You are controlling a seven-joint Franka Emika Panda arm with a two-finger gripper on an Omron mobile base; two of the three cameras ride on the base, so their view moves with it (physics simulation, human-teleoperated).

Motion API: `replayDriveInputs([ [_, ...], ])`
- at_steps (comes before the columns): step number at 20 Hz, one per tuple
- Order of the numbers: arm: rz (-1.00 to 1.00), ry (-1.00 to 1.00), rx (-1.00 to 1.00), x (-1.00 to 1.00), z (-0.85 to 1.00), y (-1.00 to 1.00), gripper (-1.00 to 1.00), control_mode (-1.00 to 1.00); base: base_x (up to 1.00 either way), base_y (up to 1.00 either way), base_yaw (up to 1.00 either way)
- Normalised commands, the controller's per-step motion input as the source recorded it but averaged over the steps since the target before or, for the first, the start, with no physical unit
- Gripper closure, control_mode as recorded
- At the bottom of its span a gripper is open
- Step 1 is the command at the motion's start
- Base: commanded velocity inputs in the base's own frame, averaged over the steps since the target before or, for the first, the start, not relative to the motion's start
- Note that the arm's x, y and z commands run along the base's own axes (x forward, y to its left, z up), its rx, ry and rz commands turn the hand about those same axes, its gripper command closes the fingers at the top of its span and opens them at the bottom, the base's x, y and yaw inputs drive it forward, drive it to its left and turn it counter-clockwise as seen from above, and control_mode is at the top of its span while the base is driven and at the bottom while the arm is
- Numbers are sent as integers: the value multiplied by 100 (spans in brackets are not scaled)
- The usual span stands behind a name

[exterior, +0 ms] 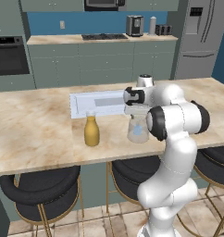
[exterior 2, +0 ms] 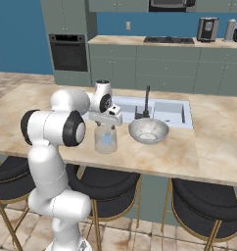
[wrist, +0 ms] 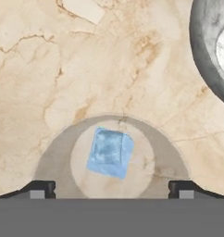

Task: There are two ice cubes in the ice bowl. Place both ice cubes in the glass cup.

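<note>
- Jaws (wrist: 111,189) spread wide, empty, low in hand view; a cube (wrist: 110,152) lies in the cup (wrist: 58,155).
- I'd lift straight up, then check the bowl (exterior 2: 149,131) at centre right.

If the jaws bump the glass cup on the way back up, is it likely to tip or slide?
The glass cup looks squat with a broad base, so a knock near its rim would probably slide it rather than tip it. It holds only a small ice cube, so likely little weight steadies it. The polished-looking counter may also let it skate.
</note>
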Motion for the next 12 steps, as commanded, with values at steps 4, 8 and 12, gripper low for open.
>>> replayDriveInputs([
  [4, 0, 0, 0, -100, 20, 26, -100, -100, 0, 0, 0],
  [8, 0, 0, -1, -100, 0, 40, -100, -100, 0, 0, 0],
  [12, 0, -4, -2, -100, -3, 43, -100, -100, 0, 0, 0],
])
